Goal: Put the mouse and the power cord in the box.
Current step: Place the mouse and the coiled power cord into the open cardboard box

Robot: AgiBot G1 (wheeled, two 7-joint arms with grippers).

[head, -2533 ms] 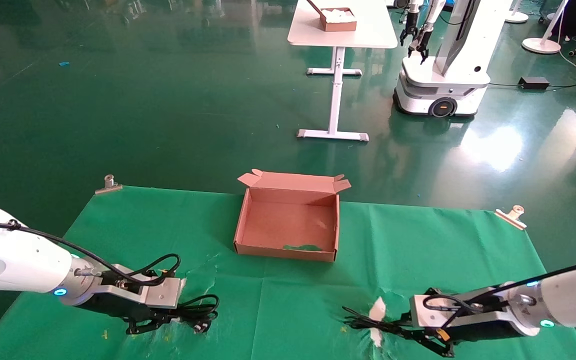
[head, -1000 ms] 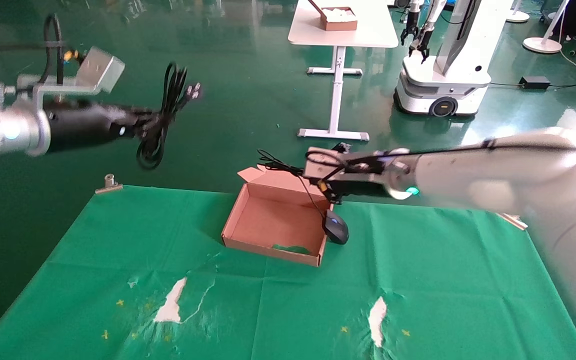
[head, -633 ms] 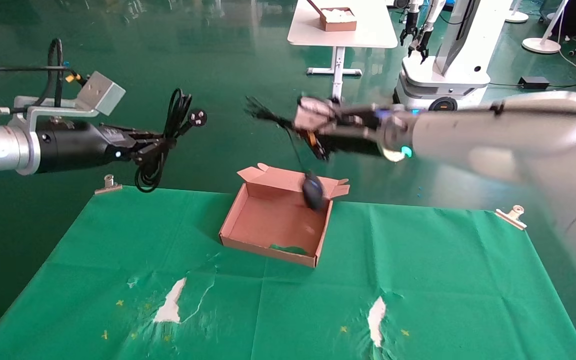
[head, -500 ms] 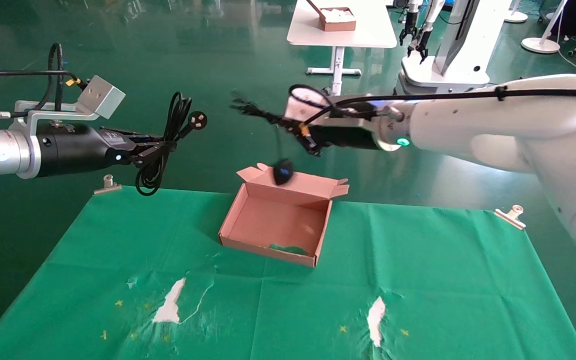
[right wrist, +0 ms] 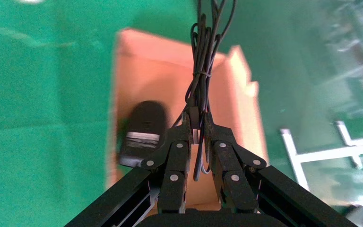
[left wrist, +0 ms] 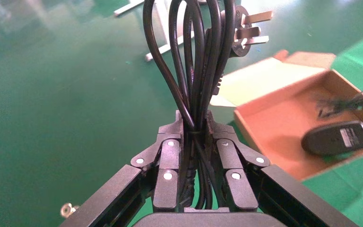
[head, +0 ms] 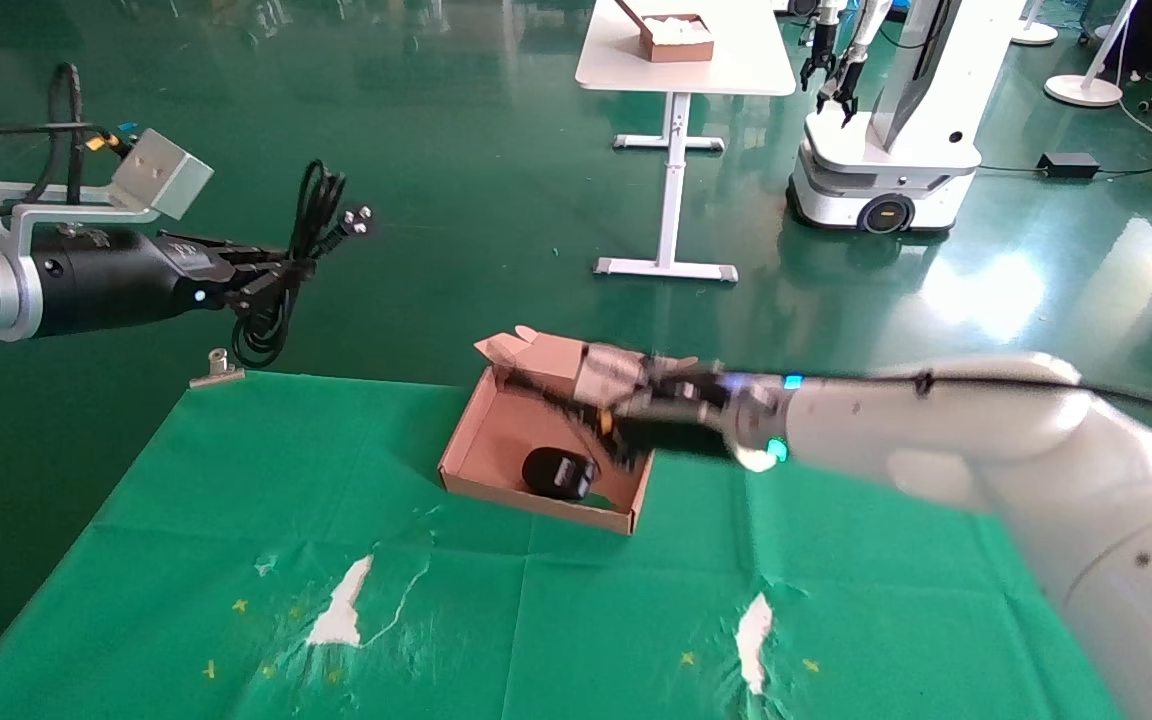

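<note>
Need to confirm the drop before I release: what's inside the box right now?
The mouse lies label-up inside the box; its bundled cable is pinched in the right gripper. The box floor around the mouse is bare. The power cord hangs outside, in the left gripper.

Below the right fingers [right wrist: 194, 124], box [head: 464, 452] floor half taken by the upturned mouse [head: 556, 472]; far half bare; raised flap [head: 546, 352] behind.

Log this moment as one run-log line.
right gripper: shut on mouse cable, over box | mouse: in box, label up | left gripper: shut on power cord, raised left of box
</note>
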